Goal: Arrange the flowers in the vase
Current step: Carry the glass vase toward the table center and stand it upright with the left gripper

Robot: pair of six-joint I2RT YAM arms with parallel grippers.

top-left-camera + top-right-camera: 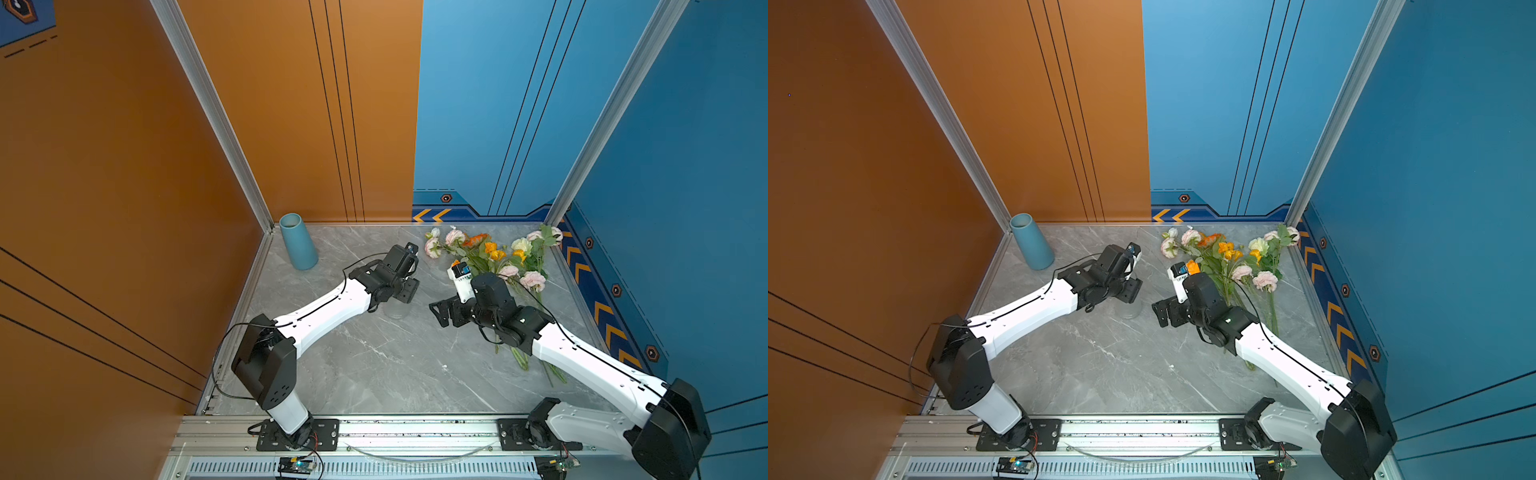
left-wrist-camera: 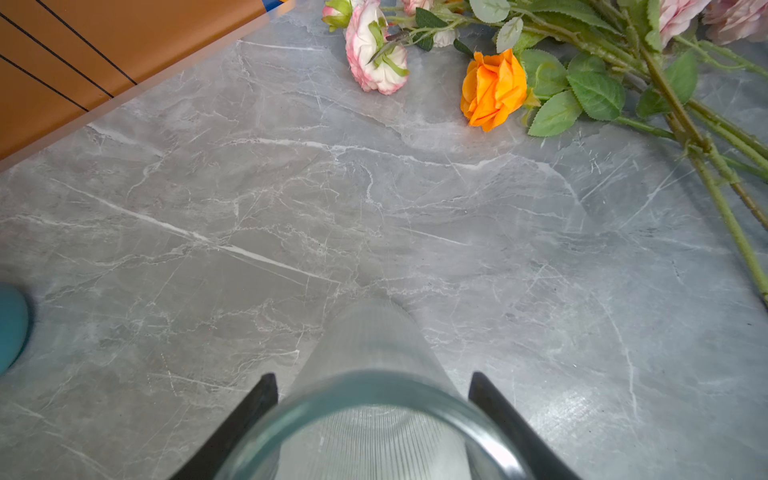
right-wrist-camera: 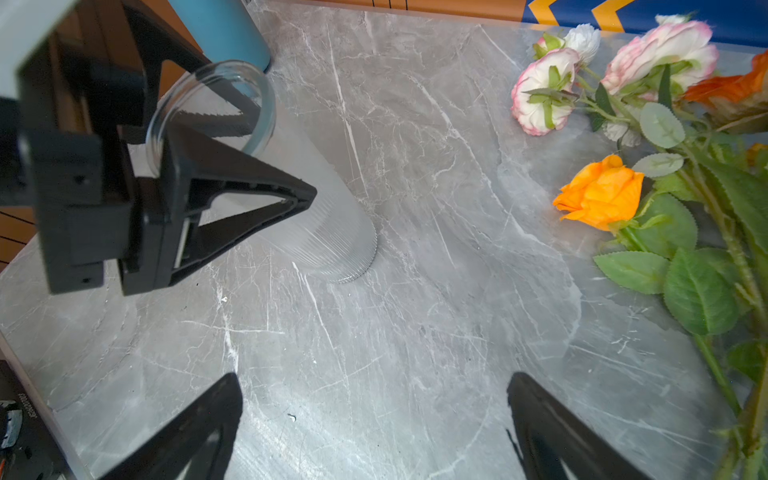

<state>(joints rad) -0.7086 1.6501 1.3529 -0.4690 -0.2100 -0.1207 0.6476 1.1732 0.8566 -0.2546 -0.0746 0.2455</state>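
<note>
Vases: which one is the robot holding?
The clear ribbed glass vase, clamped mid-table between the fingers of the left gripper. The blue vase stands untouched in the far corner.

The table (image 1: 374,365) is grey marble with thin white veins. The left fingers (image 2: 249,415) and the right fingers (image 3: 199,428) are plain black, and the arms (image 1: 332,307) behind them are white with black joints. Between the left fingers, the glass vase (image 3: 332,232) is clear with fine ribbing down its length. Off to one side of the left fingers, the second vase (image 1: 297,243) is plain teal-blue. Beside the right fingers, the flowers (image 1: 490,253) have cream blooms edged in pink, bright orange and yellow blooms, and green leaves and stems. The orange wall (image 1: 124,166) and the blue wall (image 1: 685,166) both carry thin black lines. A dark blue band (image 1: 598,299) bears orange chevrons.
</note>
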